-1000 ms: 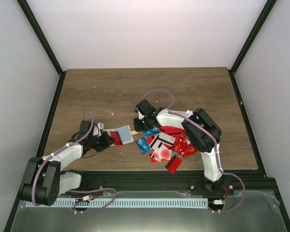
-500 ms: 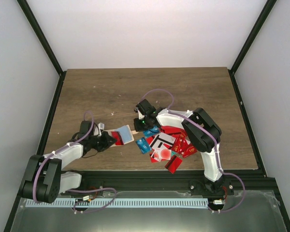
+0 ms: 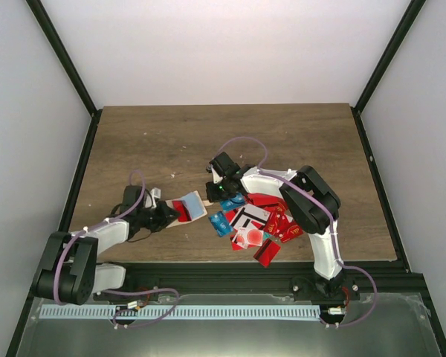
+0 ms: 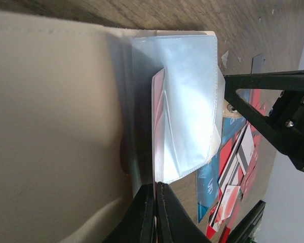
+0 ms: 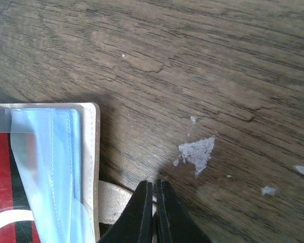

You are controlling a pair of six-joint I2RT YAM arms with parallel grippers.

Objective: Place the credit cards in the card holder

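Many credit cards (image 3: pixel 254 225) lie near the card holder (image 3: pixel 189 207).

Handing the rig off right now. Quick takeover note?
Left gripper: fingers shut, pinching a red plastic card over the beige leather-like folding card holder, which lies open on the wooden table.
Right gripper: fingers shut, tips at the holder's snap tab; whether it grips the tab is unclear.
Done: one red plastic card shows behind a clear plastic sleeve of the holder.
Left: the heap of red, blue and white plastic credit cards lies right of the holder, beneath the right arm.
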